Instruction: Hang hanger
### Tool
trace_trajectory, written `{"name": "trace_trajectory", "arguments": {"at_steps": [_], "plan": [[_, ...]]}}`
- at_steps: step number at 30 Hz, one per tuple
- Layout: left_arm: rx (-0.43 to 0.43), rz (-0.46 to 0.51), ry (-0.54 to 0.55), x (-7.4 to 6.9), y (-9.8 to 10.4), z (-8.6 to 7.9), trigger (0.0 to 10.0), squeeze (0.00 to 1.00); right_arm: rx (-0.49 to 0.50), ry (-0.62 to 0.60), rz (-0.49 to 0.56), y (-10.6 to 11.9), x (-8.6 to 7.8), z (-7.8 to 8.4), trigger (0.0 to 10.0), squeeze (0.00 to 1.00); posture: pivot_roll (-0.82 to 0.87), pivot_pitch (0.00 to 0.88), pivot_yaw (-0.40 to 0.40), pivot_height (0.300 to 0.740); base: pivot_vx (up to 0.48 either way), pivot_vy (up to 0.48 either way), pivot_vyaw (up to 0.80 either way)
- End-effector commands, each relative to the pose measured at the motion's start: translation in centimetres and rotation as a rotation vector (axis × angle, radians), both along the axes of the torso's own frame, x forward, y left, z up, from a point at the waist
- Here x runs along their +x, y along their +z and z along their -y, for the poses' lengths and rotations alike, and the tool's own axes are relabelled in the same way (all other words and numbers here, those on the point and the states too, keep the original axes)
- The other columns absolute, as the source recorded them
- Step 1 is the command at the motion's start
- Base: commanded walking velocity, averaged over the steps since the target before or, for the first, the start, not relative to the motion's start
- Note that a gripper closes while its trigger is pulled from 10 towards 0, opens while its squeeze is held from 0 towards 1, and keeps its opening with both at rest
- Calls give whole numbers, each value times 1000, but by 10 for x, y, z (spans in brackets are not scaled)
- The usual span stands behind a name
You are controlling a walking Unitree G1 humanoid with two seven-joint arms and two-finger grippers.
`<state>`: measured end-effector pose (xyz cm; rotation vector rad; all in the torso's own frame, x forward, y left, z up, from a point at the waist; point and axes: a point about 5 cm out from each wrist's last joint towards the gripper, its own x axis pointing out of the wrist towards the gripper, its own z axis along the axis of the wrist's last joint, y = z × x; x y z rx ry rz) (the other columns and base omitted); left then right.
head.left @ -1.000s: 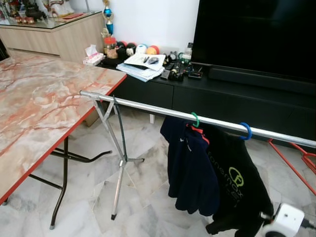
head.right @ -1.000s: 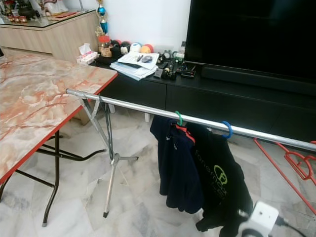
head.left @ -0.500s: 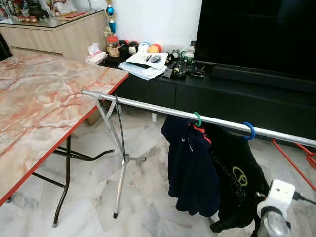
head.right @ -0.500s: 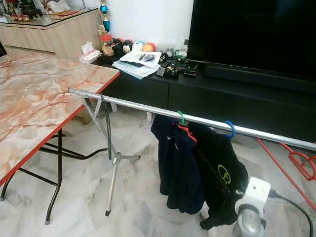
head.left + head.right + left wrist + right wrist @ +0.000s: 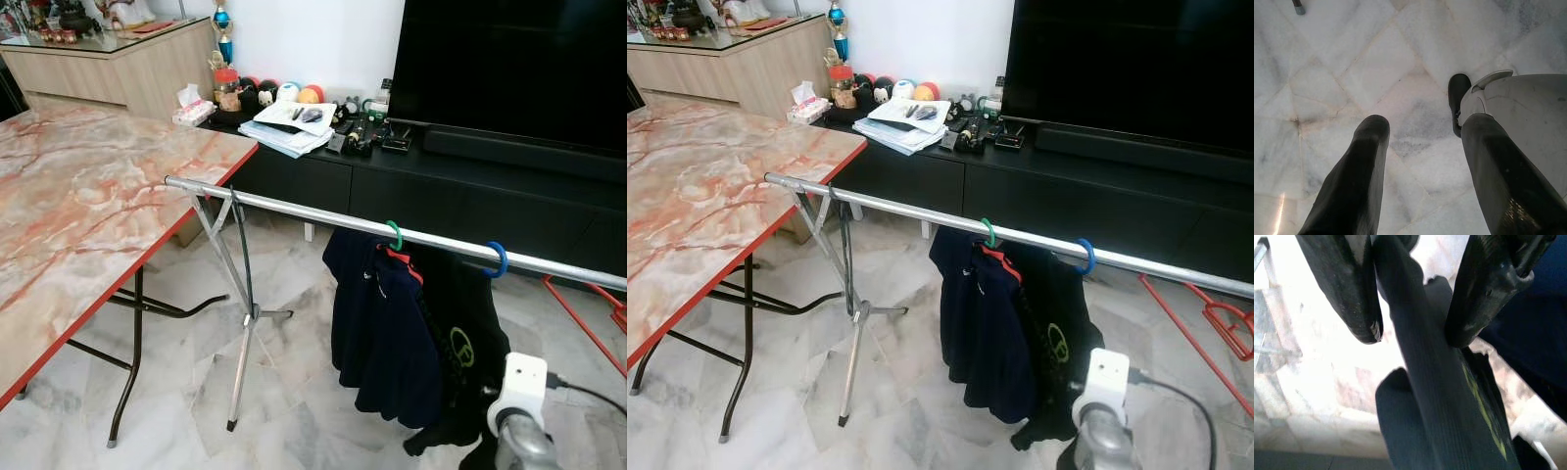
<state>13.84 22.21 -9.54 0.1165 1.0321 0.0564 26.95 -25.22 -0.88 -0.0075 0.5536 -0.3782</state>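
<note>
The right claw point(image 5: 1410, 335) is open around a fold of the black shirt point(image 5: 460, 343), probably to steady it. That shirt's blue hanger point(image 5: 497, 258) is already hooked on the rail point(image 5: 294, 208) above the claw, beside 1 green hanger point(image 5: 394, 235). The left claw point(image 5: 1422, 156) hangs wide over bare floor point(image 5: 1352, 63). The rail's bare stretch runs towards the counter point(image 5: 78, 215).

Silver rail point(image 5: 911, 213) carries 2 dark garments on green hanger point(image 5: 988, 233), blue hanger point(image 5: 1085, 257); right wrist, seemingly, below.
</note>
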Motion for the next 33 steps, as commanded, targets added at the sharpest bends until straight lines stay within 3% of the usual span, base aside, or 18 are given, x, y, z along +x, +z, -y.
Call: {"name": "trace_trajectory", "arguments": {"at_steps": [1, 18, 19, 29, 33], "plan": [[14, -35, -9, -6, -2, -4, 10000, 0, 15, -13, -34, -7, -8, 0, 10000, 0, 163, 51, 49, 740, 0, 0, 0], [20, -42, -35, -5, -1, -5, 10000, 0, 76, -42, -103, -32, -49, 16, 9882, 0, 159, 50, 51, 740, 0, 0, 0], [24, -44, -47, -5, -1, -4, 10000, 0, 79, -45, -115, -34, -53, 18, 0, 0, 159, 50, 51, 740, 0, 0, 0], [27, -41, -45, -5, -1, -5, 10000, 0, 78, -30, -133, -37, -60, 19, 0, 0, 161, 49, 51, 740, 0, 0, 0], [28, -42, -45, -5, -1, -5, 10000, 0, 74, -28, -123, -36, -53, 13, 0, 0, 162, 50, 51, 740, 0, 0, 0]]}}
